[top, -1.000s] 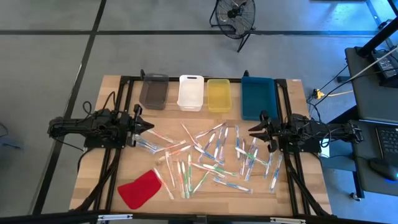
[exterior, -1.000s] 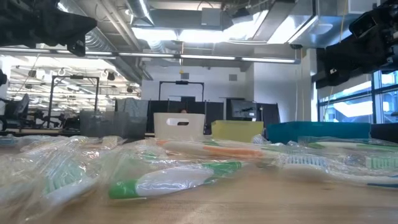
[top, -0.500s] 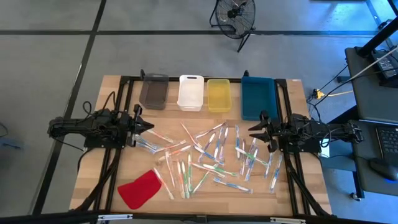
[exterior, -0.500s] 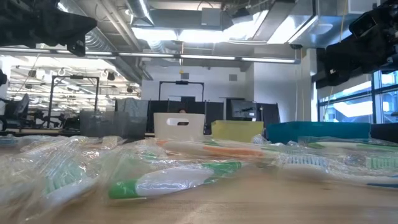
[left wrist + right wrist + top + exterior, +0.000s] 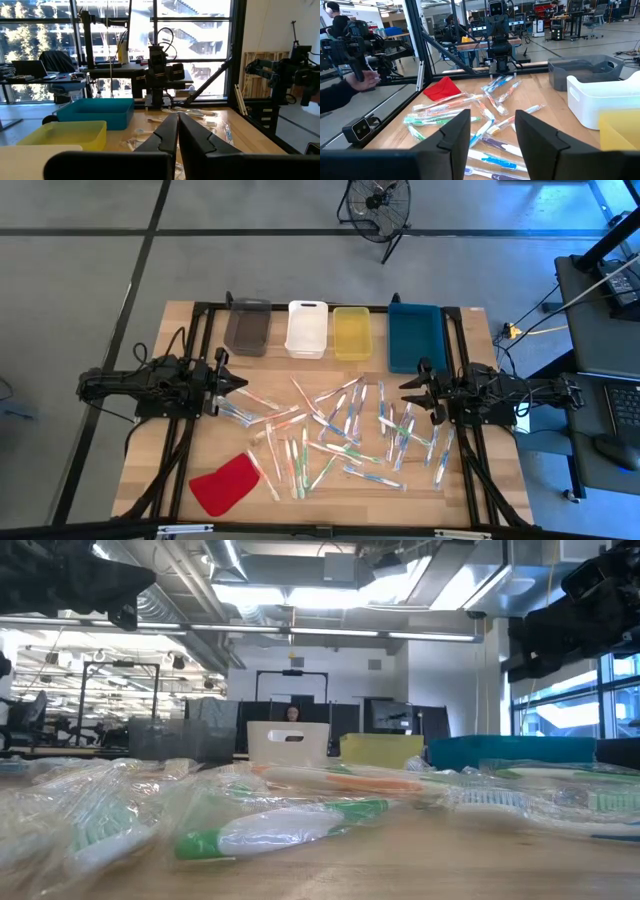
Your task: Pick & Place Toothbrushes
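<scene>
Looking level across the worktop [image 5: 420,860], you get mostly blur: the nearest toothbrushes [image 5: 285,828] fill the foreground as soft shapes in clear wrappers, only green, white and orange parts readable, and both arms show just as dark masses cut off at the upper corners. From above, the toothbrushes [image 5: 340,430] lie scattered over the middle of the worktop [image 5: 160,470], overlapping so much that you cannot count them or tell which lies on top. A few reach toward the left gripper [image 5: 243,385], but you cannot tell from overhead whether its tips touch any. Its own wrist camera shows the two dark fingers [image 5: 165,137] pressed together with nothing between them, pointing across at the other arm. The right gripper [image 5: 404,393] sits at the right edge of the scatter; from its wrist you see its fingers [image 5: 457,130] standing apart with a clear gap, empty, toothbrushes [image 5: 485,112] spread beyond them and the red cloth [image 5: 442,88] farther off. Along the far edge stand the grey bin [image 5: 247,326], white bin [image 5: 307,328], yellow bin [image 5: 352,332] and blue bin [image 5: 415,335]; what they contain cannot be made out. A person's sleeve and hand [image 5: 362,80] show beyond the worktop
</scene>
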